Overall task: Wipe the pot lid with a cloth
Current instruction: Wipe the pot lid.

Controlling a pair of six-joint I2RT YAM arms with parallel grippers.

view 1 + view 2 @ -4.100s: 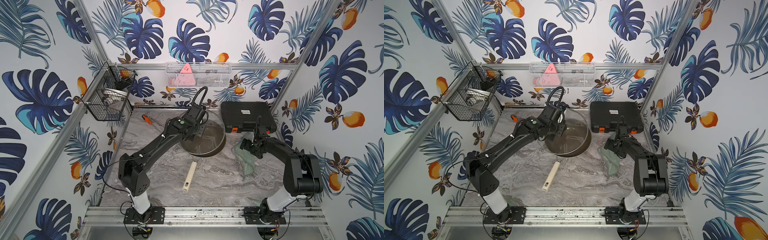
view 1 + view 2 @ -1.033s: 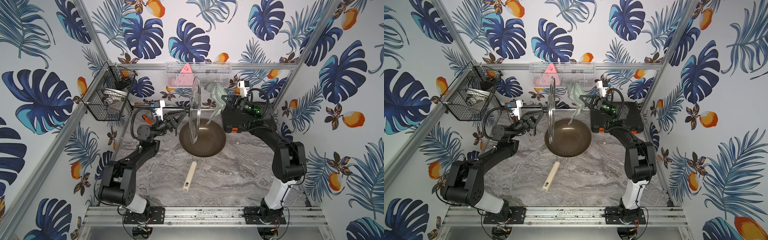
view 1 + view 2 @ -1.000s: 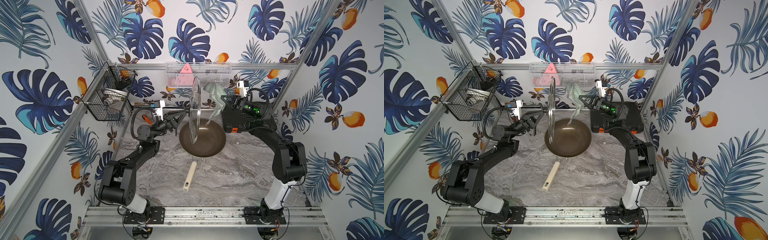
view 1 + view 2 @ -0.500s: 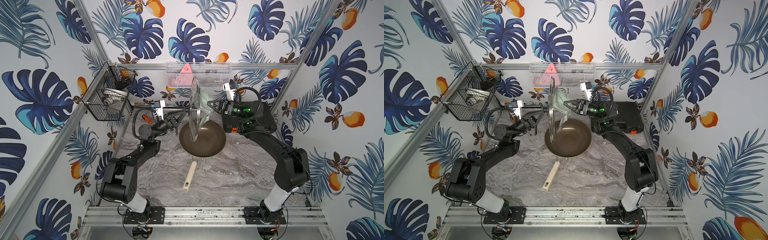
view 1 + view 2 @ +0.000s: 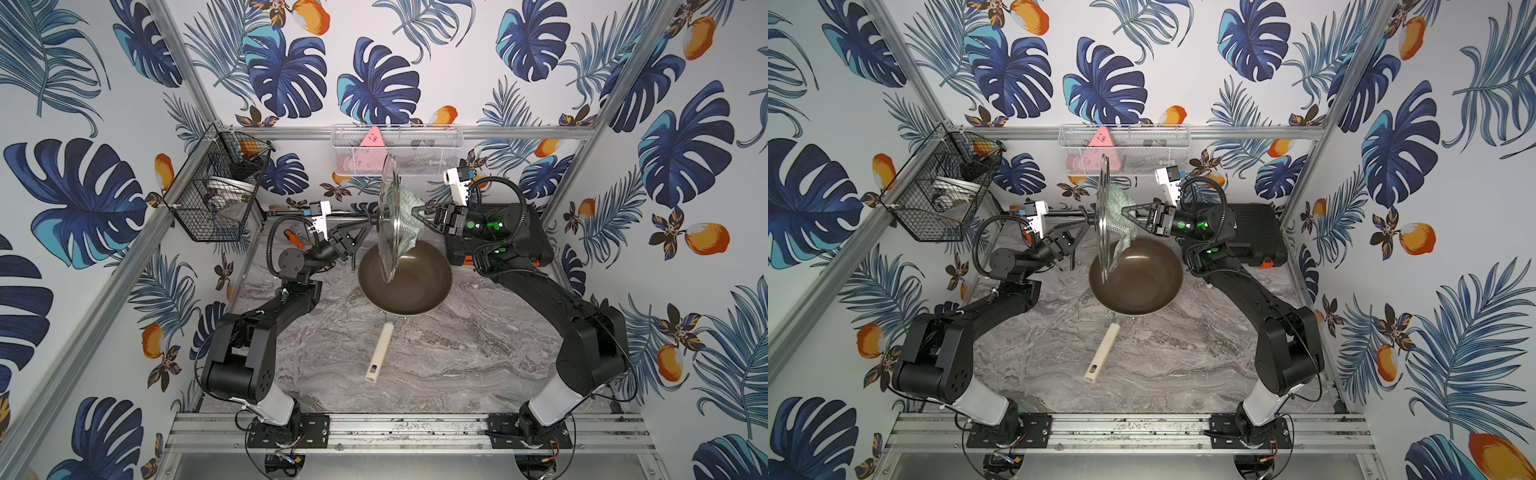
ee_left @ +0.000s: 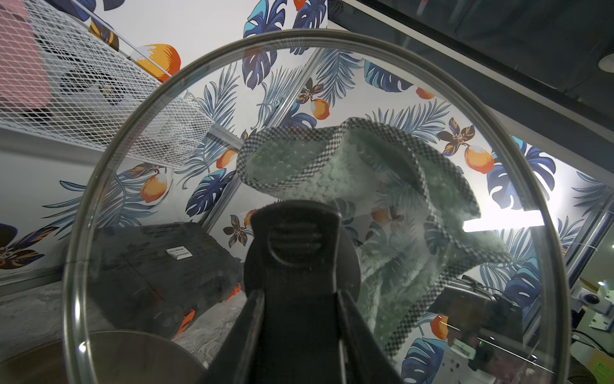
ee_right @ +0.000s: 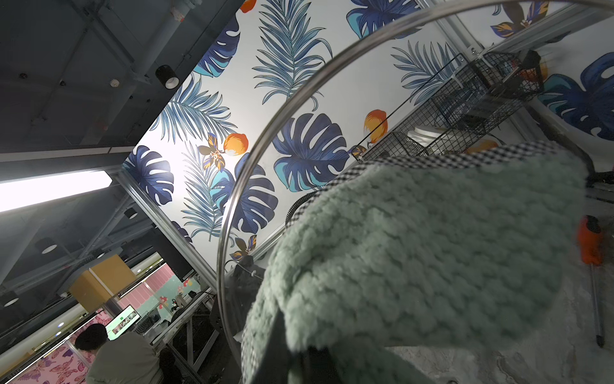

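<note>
The pot lid [image 5: 388,249] [image 5: 1103,249] stands on edge in the air above the pan, seen almost edge-on in both top views. My left gripper [image 5: 371,221] [image 5: 1086,218] [image 6: 299,299] is shut on the lid's black handle [image 6: 299,239]. From the other side, my right gripper [image 5: 417,212] [image 5: 1126,214] [image 7: 299,352] is shut on the pale green cloth [image 5: 409,224] [image 5: 1119,216] [image 7: 432,249]. The cloth lies bunched against the lid's inner glass, as the left wrist view shows through the glass [image 6: 382,186]. The lid's metal rim [image 7: 239,199] curves past the cloth.
A brown frying pan [image 5: 436,266] with a cream handle [image 5: 380,353] sits on the marble table under the lid. A black tool case [image 5: 536,237] lies behind my right arm. A wire basket [image 5: 216,203] hangs at the left, a white mesh shelf [image 5: 399,149] at the back. An orange-handled screwdriver [image 5: 291,239] lies at the back left.
My right gripper has carried the cloth leftward from beside the lid onto its glass. The left gripper has raised the lid off the pan and turned it on edge.
</note>
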